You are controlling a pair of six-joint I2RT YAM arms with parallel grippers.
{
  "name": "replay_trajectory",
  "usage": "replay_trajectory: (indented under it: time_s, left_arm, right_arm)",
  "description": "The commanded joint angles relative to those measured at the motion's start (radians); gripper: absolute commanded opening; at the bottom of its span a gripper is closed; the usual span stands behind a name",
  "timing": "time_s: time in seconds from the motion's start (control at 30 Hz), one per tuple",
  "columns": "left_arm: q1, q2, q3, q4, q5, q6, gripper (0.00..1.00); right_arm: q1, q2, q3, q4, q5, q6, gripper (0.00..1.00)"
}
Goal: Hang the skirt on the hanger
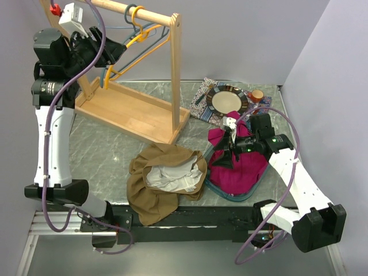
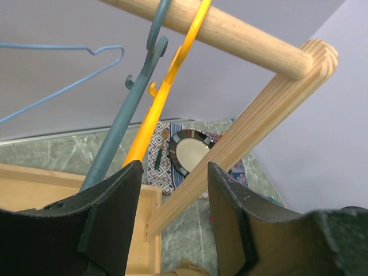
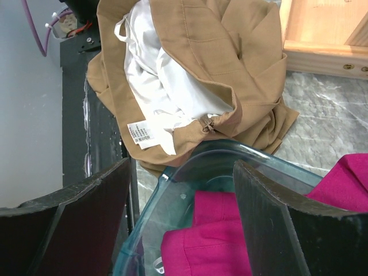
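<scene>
Wooden rack (image 1: 138,112) fills the upper left. Brown skirt (image 1: 164,181) lies crumpled at lower centre, just left of the bin (image 1: 234,196). Yellow hanger (image 1: 141,37) is on the rail, and the left gripper (image 2: 172,167) sits beside it, jaws apart, empty. Right gripper (image 3: 181,167) gapes wide over the bin's rim.

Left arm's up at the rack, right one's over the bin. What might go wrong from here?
1. The open left gripper faces the yellow hanger and teal hanger close together; closing might catch both or the wrong one.
2. The open right gripper hangs over the bin rim, between the brown skirt and the magenta garment; it might grab the wrong cloth or hit the rim.
</scene>
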Motion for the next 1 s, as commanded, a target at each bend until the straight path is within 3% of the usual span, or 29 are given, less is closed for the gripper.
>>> replay_trajectory:
  time_s: [0.0,0.67,0.97]
  left_arm:
    - [0.010,0.010,-0.007,0.010,0.009,0.026,0.54]
    - [0.021,0.053,-0.058,-0.035,-0.019,0.099,0.55]
    - [-0.053,0.053,-0.076,-0.006,-0.092,0.242,0.49]
  right_arm:
    - [-0.005,-0.010,0.009,0.003,-0.031,-0.019,0.79]
    - [-0.020,-0.001,0.016,-0.015,-0.046,-0.030,0.79]
    - [-0.027,0.010,0.020,-0.027,-0.054,-0.037,0.79]
